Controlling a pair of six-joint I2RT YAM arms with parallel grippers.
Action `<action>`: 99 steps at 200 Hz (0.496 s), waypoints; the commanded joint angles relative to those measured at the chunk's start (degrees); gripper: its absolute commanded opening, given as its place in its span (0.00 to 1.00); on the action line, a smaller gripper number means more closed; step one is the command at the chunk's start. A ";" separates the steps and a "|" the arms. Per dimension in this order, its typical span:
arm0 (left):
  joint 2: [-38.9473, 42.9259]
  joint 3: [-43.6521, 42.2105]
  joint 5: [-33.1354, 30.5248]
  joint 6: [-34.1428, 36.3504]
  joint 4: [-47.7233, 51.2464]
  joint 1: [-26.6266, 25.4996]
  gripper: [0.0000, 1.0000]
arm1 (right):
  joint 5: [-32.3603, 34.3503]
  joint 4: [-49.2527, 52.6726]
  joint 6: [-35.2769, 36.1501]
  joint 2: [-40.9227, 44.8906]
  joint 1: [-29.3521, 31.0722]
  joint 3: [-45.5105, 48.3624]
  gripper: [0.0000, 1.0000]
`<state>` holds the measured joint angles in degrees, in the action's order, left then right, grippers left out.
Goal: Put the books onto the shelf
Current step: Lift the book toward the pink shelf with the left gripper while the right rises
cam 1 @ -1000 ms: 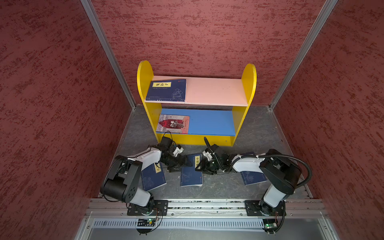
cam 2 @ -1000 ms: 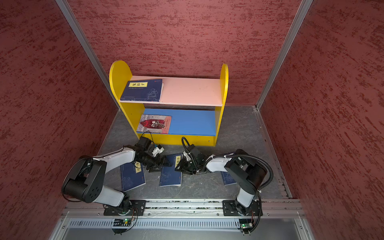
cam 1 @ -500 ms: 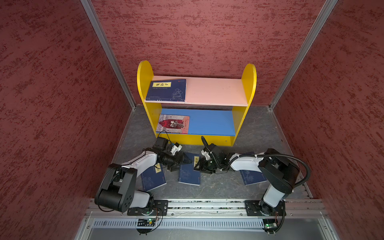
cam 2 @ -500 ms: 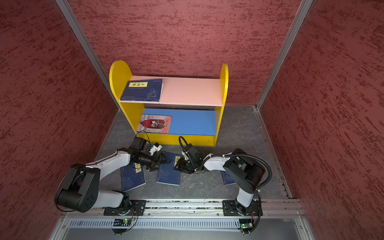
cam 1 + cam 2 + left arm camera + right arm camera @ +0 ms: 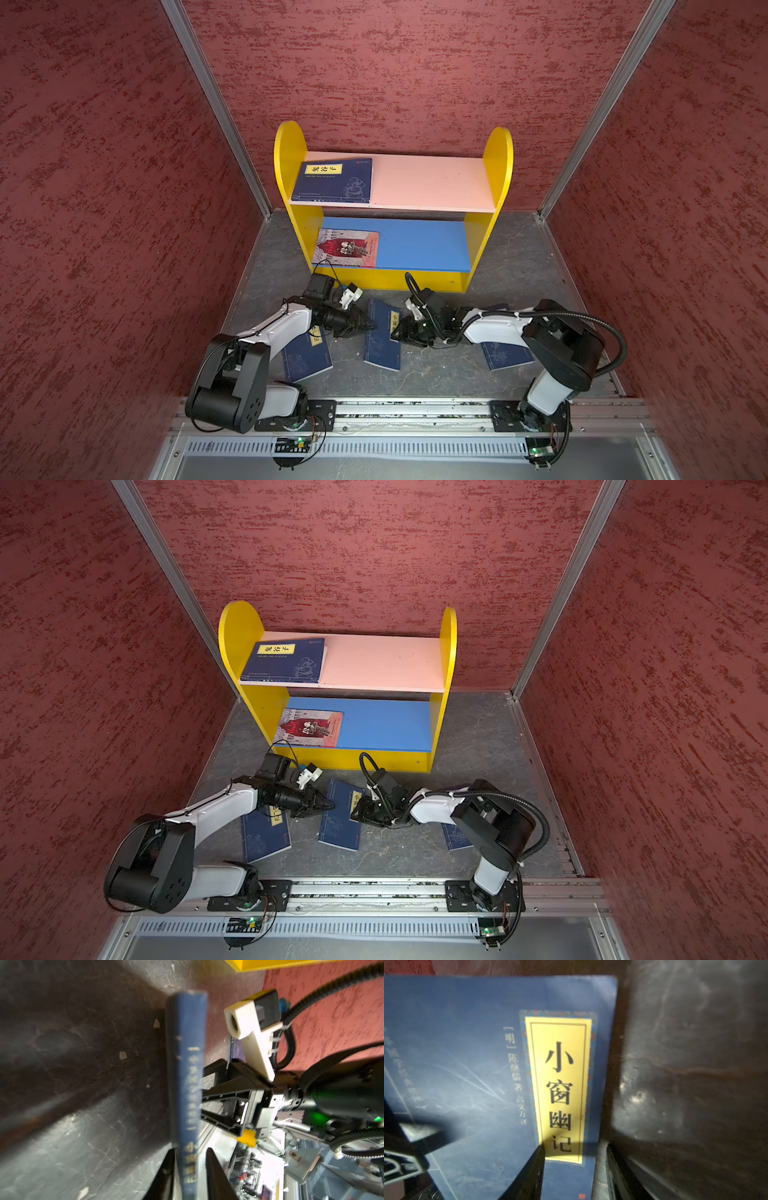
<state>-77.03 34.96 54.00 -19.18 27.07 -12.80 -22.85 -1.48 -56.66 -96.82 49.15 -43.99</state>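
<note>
Three books are not yet shelved, all on the tabletop (image 5: 436, 376): left book (image 5: 309, 361) at 7 o'clock, right book (image 5: 505, 355) at 5, middle book (image 5: 382, 338) at 6, just short of the shelf (image 5: 291, 166) at 12. The shelf already carries a navy book (image 5: 334, 180) on the pink board and a red book (image 5: 348, 248) on the blue one, both at the 9 o'clock end.

Step in hand looks like a two-arm pickup of the middle book. Left fingers (image 5: 216, 1180) straddle its spine (image 5: 186, 1076) from 9 o'clock. A sliver of gap shows on one side, so can't tell if the pinch is made. Right fingers (image 5: 527, 1174) stand apart at the book's 3 o'clock edge, one over the cover, clamping nothing visible.

To do it well: seat the spine deep between the left fingers before lifting. Brace with the right side until that grip is firm, then back off. A thin paperback will likely droop, so lift slowly. Aim for the bare 3 o'clock stretch of either board.
</note>
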 commanded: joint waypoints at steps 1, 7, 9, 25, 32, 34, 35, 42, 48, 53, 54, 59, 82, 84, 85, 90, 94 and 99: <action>1.34 1.21 -2.36 1.49 1.61 0.32 0.07 | 5.37 3.56 -0.96 2.90 -0.67 1.98 0.50; 1.53 1.35 -2.88 1.66 1.97 0.32 0.03 | 5.65 3.58 -0.99 3.83 -0.87 2.18 0.50; 1.60 1.34 -3.03 1.75 2.01 0.32 0.01 | 5.70 3.58 -0.99 3.98 -0.93 2.25 0.50; 2.19 1.43 -3.69 2.00 2.45 0.32 0.00 | 6.06 3.73 -1.03 6.40 -1.45 2.72 0.50; 2.40 1.47 -3.81 2.04 2.63 0.32 0.00 | 6.15 3.74 -0.99 7.44 -1.66 2.91 0.50; 2.48 1.53 -3.86 2.04 2.70 0.32 0.00 | 6.19 3.76 -0.99 7.65 -1.72 2.93 0.51; 2.53 1.52 -3.88 2.04 2.76 0.32 0.00 | 6.22 3.71 -0.99 7.81 -1.75 2.94 0.51; 2.83 1.85 -3.89 2.24 3.30 0.32 0.00 | 6.24 3.90 -0.83 8.86 -1.98 3.11 0.51; 3.06 2.32 -3.84 2.58 4.06 0.32 0.00 | 6.09 4.01 -0.70 9.74 -2.19 3.13 0.51; 3.27 2.85 -3.72 2.92 4.84 0.31 0.00 | 5.83 4.21 -0.33 10.55 -2.36 3.12 0.51; 3.32 2.97 -3.72 3.01 5.06 0.31 0.00 | 5.77 4.29 -0.22 10.70 -2.42 3.12 0.51; 3.54 3.77 -3.49 3.45 6.17 0.19 0.00 | 5.64 4.78 0.01 11.56 -2.62 3.14 0.51; 4.89 9.09 -1.91 7.06 14.27 -0.12 0.00 | 5.03 8.24 1.54 16.60 -3.72 3.03 0.52; 5.05 9.63 -1.71 7.54 15.15 -0.17 0.00 | 5.02 8.66 1.71 17.00 -3.84 3.10 0.52; 5.14 9.96 -1.66 7.73 15.57 -0.19 0.00 | 4.97 8.85 1.81 17.22 -3.95 3.06 0.52; 5.70 11.42 -1.34 8.58 17.70 -0.29 0.00 | 4.85 9.82 2.03 18.30 -4.13 3.03 0.52; 6.25 12.29 -1.16 8.71 18.94 -0.25 0.00 | 4.77 10.54 2.22 19.16 -4.29 3.07 0.52; 7.03 13.36 -0.62 8.88 20.30 -0.13 0.00 | 4.75 11.21 2.29 20.29 -4.41 3.24 0.52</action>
<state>-73.69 42.59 50.02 -14.90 38.50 -12.88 -18.81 4.97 -56.07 -81.38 45.74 -41.06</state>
